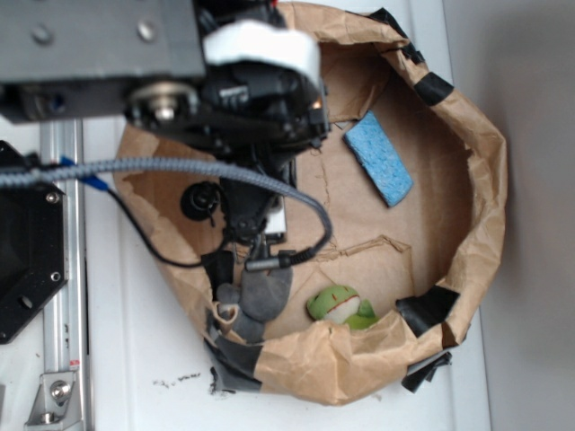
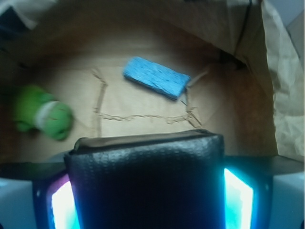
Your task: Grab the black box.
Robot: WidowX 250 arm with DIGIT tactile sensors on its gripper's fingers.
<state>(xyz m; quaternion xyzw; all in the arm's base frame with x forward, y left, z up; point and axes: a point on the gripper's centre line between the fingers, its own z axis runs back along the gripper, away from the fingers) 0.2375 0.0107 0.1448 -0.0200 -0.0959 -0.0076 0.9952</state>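
The grab looks essentially done. In the wrist view the black box (image 2: 147,179) fills the foreground, wedged between the glowing pads of the gripper (image 2: 147,200), which is clamped on it. It sits above the brown paper basin (image 2: 143,102), apart from the blue sponge (image 2: 156,78) and green toy (image 2: 40,112). What is left, at most, is carrying it clear.

Exterior looks straight down from overhead; wrist looks close, forward; both show sponge (image 1: 379,159) (image 2: 156,77).
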